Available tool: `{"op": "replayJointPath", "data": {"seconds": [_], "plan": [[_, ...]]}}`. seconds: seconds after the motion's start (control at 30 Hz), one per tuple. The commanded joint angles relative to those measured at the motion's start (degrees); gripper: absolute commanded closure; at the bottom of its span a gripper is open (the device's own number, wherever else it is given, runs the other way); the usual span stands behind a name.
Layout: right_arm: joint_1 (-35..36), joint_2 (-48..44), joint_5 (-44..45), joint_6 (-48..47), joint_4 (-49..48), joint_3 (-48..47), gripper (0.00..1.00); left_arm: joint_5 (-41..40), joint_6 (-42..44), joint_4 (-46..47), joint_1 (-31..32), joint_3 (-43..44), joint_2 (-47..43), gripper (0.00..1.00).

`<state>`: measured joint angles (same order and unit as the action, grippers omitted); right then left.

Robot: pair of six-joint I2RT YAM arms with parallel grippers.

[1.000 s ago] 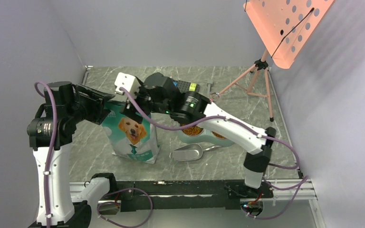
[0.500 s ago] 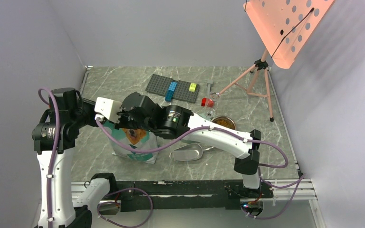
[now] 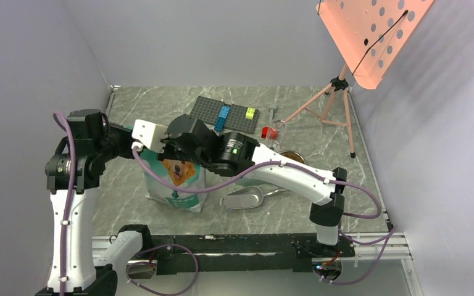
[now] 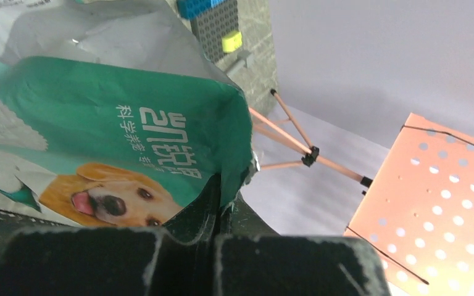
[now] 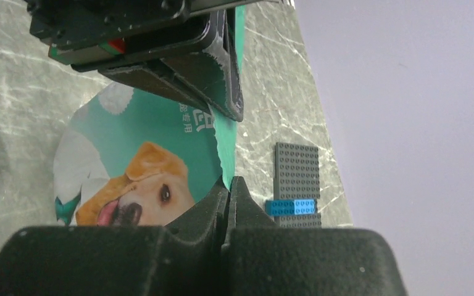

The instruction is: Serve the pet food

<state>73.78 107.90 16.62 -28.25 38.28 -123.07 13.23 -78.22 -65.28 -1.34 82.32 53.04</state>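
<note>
Pinching pouch [image 3: 176,179] edge, left claw [image 4: 218,203] faces right claw [image 5: 229,188].

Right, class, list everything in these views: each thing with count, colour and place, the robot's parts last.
pouch: one, teal and white, standing on the left part of the table
scoop: one, shiny metal, lying right of the pouch
pet food: two portions, brown kibble, in two bowls beyond the scoop
baseplate: one, dark grey, far side, carrying a blue brick and a yellow brick
red item: one, small, beside the baseplate
music stand: one, pink, far right corner
table: one, grey marbled
left gripper: one, black, shut on the pouch's top
right gripper: one, black, shut on the pouch's top
</note>
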Motion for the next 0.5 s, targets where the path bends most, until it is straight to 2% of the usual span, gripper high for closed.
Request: {"op": "replayJointPath", "data": {"seconds": [0.0,0.17,0.3,0.37,0.47], "plan": [[-2.3,-7.7,3.3,-0.1,4.7,-3.9,1.00,3.5,-7.1,3.9,3.1,5.5,1.5,1.00],[-2.4,-7.8,-0.1,1.8,7.7,-5.6,1.00,0.2,-5.5,-0.4,4.8,11.2,4.1,1.00],[-2.9,-4.8,-2.6,5.1,7.8,-5.7,1.00,-4.3,-4.3,-2.3,4.8,10.2,3.1,1.00],[-2.9,-1.1,-2.7,7.0,7.5,-8.2,0.81,-5.5,-4.2,-2.5,4.8,9.5,2.7,1.00],[-2.9,2.8,-1.3,8.9,5.5,-10.9,0.76,-5.7,-3.8,-4.0,4.7,10.1,3.6,1.00]]}}
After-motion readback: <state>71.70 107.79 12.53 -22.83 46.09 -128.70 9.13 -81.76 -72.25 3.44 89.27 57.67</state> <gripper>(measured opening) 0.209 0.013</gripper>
